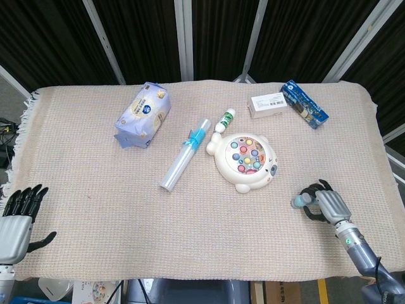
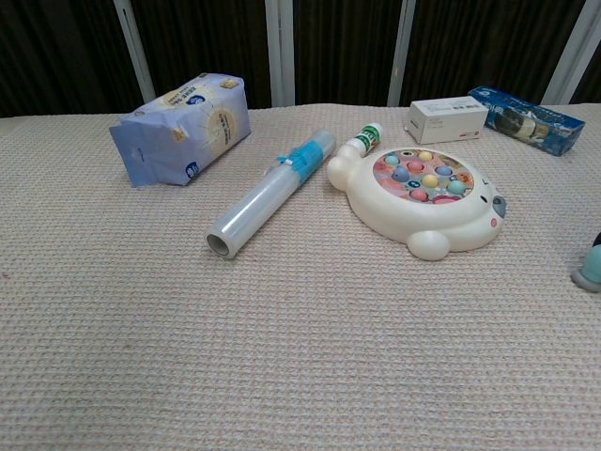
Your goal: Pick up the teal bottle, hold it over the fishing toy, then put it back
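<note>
The teal bottle (image 1: pixel 299 201) lies on the cloth near the front right corner, and only its cap end shows past my right hand (image 1: pixel 326 206). That hand's fingers curl around the bottle's body and grip it on the table. In the chest view the bottle (image 2: pixel 591 272) peeks in at the right edge. The white fishing toy (image 1: pixel 245 161) with coloured fish sits at mid-table, up and left of the bottle; the chest view shows the toy (image 2: pixel 427 197) too. My left hand (image 1: pixel 16 218) hangs off the front left corner, fingers apart and holding nothing.
A blue snack bag (image 1: pixel 143 114) lies at the back left. A clear film roll (image 1: pixel 185 154) and a white-green tube (image 1: pixel 225 119) lie left of the toy. A white box (image 1: pixel 268 104) and a blue box (image 1: pixel 304 112) sit at the back right.
</note>
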You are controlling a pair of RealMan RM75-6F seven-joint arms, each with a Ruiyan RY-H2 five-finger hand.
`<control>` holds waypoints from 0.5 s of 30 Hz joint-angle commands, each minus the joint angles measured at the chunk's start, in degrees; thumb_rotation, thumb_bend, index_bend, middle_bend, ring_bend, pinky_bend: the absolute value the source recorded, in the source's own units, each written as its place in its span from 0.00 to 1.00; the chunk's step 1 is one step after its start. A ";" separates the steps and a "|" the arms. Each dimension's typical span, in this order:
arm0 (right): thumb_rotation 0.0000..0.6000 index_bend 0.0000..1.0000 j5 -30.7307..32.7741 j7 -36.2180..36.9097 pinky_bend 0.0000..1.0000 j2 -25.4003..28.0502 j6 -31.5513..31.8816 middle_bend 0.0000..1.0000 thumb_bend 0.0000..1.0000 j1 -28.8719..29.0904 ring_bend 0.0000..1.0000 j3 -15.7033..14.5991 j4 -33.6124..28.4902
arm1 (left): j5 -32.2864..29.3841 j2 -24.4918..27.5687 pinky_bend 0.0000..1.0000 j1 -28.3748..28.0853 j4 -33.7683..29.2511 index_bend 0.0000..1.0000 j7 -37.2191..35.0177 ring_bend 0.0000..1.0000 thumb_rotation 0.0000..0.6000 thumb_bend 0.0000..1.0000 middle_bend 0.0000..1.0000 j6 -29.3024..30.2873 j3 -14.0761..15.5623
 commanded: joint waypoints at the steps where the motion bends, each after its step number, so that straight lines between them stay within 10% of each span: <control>1: 1.00 0.42 0.08 0.24 0.06 -0.23 0.03 0.36 0.53 -0.06 0.20 -0.15 0.43 | -0.06 0.00 0.00 -0.05 -0.06 0.00 0.13 0.00 1.00 0.16 0.00 -0.07 -0.02; 15: 1.00 0.44 -0.52 2.01 0.06 -0.57 1.52 0.39 0.65 -0.63 0.23 -1.02 1.98 | 0.13 0.13 0.00 -0.25 -0.95 0.00 1.29 0.00 1.00 0.16 0.00 -0.01 -0.11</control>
